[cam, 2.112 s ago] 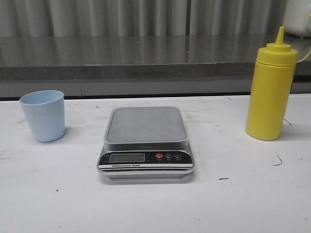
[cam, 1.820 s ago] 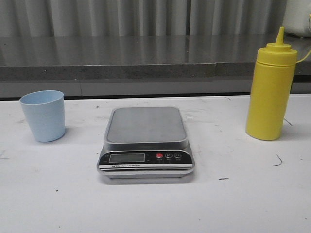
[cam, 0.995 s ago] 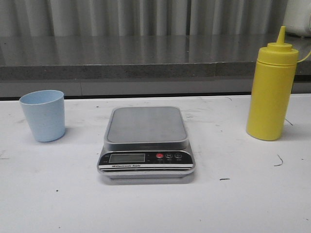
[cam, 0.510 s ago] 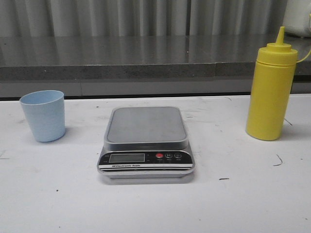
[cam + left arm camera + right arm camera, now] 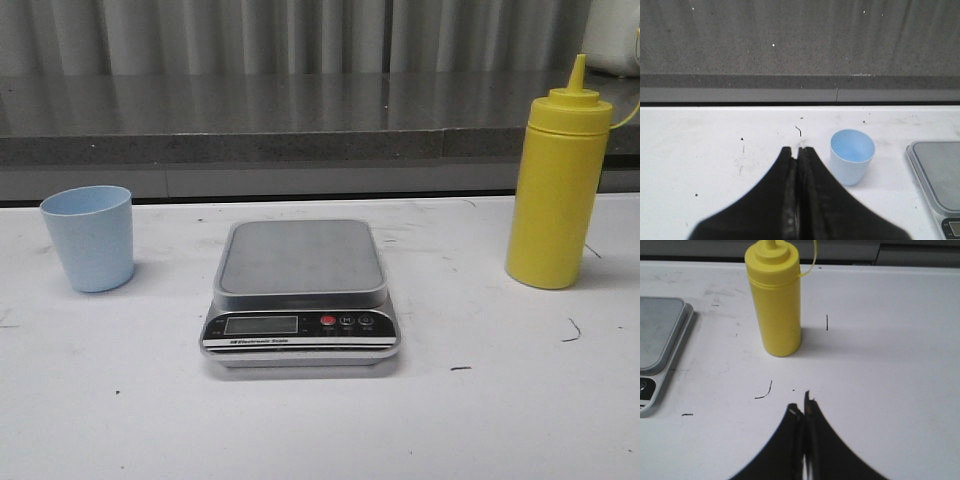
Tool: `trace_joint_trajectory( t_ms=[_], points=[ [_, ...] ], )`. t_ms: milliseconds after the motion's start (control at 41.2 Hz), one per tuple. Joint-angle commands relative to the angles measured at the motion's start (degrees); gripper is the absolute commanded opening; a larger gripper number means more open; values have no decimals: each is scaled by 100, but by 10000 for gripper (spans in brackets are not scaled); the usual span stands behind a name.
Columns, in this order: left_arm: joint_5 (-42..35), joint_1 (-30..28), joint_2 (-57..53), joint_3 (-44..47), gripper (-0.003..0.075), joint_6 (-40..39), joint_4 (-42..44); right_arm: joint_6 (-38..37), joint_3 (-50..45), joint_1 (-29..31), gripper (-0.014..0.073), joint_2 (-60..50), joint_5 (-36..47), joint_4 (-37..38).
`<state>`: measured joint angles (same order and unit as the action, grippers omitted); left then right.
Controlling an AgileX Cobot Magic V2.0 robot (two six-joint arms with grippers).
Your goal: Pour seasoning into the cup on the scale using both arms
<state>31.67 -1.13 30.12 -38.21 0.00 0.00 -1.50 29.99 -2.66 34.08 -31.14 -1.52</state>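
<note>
Both pincers are pressed closed and empty. The left pincer (image 5: 797,150) is high above the table, well short of the cup (image 5: 852,156), with the scale (image 5: 936,175) cut off beyond. Ahead of the right pincer (image 5: 802,410) stands the seasoning (image 5: 776,305), its nozzle tip cropped.

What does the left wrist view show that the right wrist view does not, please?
Only the left wrist view shows the pale blue cup, standing upright on the table, and the left pincer, shut and empty. Only the right wrist view shows the yellow seasoning bottle, upright, and the right pincer, also shut and empty. Both show a part of the scale and the white table.
</note>
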Motion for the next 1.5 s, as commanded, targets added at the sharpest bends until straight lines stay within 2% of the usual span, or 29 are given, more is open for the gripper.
trace_joint_trajectory(
  t_ms=[0, 73, 170, 243, 316, 607, 801, 1165, 1481],
  points=[
    [-325, -15, 182, -144, -8, -35, -63, 26, 142, 2, 20, 187, 414, 11],
    [-280, -15, 293, -144, 74, -35, -63, 26, 142, 2, 161, 245, 419, 11],
    [-280, -15, 418, -144, 281, -35, -63, 26, 142, 2, 396, 258, 395, 11],
    [-291, -15, 534, -144, 444, -35, -63, 26, 142, 2, 486, 258, 395, 11],
    [-258, 8, 715, -209, 515, -35, -198, 26, 142, 2, 508, 258, 395, 11],
    [922, 694, 2131, -1236, 512, 0, -187, 26, 142, 2, 508, 258, 389, 11],
    [1396, 813, 3454, -2122, 512, 0, -223, 26, 142, 2, 508, 258, 389, 11],
    [1666, 813, 5529, -3619, 512, 0, -223, 26, 142, 2, 508, 258, 389, 11],
    [1639, 813, 6853, -4416, 512, 0, -185, 26, 142, 2, 508, 258, 389, 11]
  ],
)
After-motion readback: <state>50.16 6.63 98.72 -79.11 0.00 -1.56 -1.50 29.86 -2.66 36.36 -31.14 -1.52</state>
